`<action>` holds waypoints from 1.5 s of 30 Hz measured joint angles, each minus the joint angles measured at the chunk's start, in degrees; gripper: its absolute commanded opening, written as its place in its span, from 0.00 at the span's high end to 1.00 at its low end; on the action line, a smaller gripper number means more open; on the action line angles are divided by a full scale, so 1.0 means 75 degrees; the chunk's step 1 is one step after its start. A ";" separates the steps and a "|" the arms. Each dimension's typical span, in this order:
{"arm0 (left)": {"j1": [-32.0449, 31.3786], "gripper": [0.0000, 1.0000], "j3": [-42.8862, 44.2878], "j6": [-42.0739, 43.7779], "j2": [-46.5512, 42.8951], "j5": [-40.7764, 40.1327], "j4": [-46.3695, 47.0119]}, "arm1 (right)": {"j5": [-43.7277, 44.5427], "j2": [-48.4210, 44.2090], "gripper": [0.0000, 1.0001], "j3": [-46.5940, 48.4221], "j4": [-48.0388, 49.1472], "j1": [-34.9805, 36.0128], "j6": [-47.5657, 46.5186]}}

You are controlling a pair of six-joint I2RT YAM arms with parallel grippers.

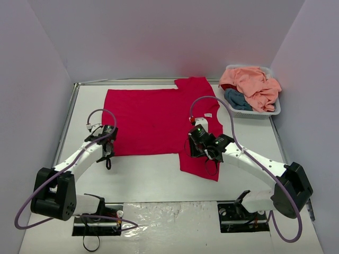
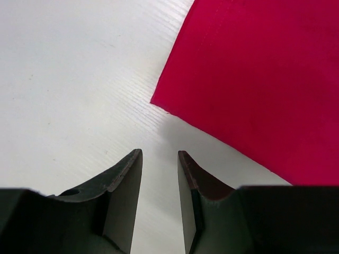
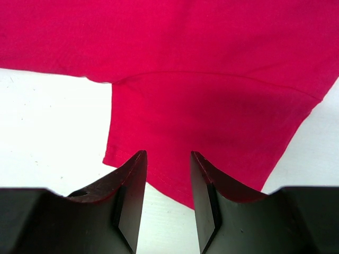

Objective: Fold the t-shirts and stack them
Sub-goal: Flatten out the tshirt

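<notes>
while red shirt (image 1: 151,121) is lying flat on table (image 1: 159,177), first fold is starting: left gripper (image 2: 160,154) hovering open beside hem corner (image 2: 159,103), right gripper (image 3: 168,154) open over sleeve (image 3: 212,127); next move likely calling for both descending, pinching edges.

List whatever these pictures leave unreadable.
1. Top view: the neck label on the red t-shirt is too small to read.
2. Top view: the peach-pink shirt covers most of the teal-blue shirt in the basket; anything beneath is hidden.
3. Top view: the right pincer hides the cloth under it.
</notes>
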 measured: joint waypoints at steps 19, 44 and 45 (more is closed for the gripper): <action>0.0233 0.64 0.0466 -0.0125 0.0898 -0.0044 -0.0335 | 0.0003 0.0000 0.65 -0.0087 0.0009 0.0160 -0.0015; 0.0860 0.80 0.0481 0.0038 0.1343 0.0755 0.0283 | 0.0032 0.0003 0.64 -0.0096 0.0009 0.0385 -0.0012; 0.0874 0.80 0.0481 0.0041 0.1343 0.0758 0.0283 | 0.0038 0.0006 0.64 -0.0096 0.0009 0.0411 -0.0012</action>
